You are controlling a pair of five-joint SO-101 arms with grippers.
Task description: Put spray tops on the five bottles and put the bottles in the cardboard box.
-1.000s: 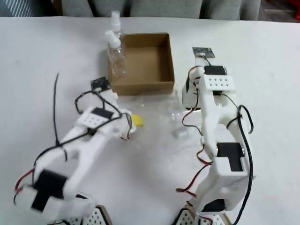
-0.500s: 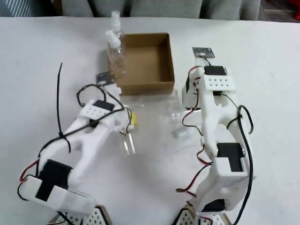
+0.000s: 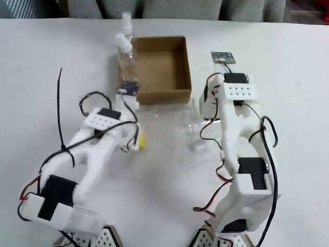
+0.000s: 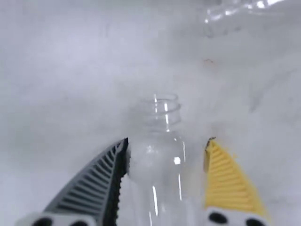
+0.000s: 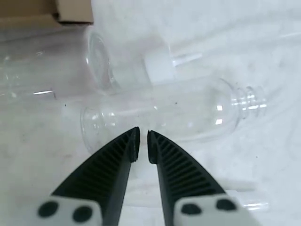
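White table [image 3: 288, 46], seen from above. We count five clear plastic bottles and one open brown cardboard box [image 3: 157, 95], which sits near the middle of the table's far edge.

Two bottles wearing white spray tops stand against the box's left wall, the nearer [image 3: 127, 59] in front of the farther [image 3: 126, 23].

The left gripper [image 4: 167, 141] has its grey and yellow fingers spread to either side of a third, topless bottle [image 4: 157, 169], and we see a gap on the yellow side.

The right gripper [image 5: 142, 134] has its black fingers pressed nearly together on nothing. Just beyond them lie two more topless bottles, one close [image 5: 178, 113] and one by the box corner [image 5: 42, 66], with one loose white spray top [image 5: 157, 66] between them.
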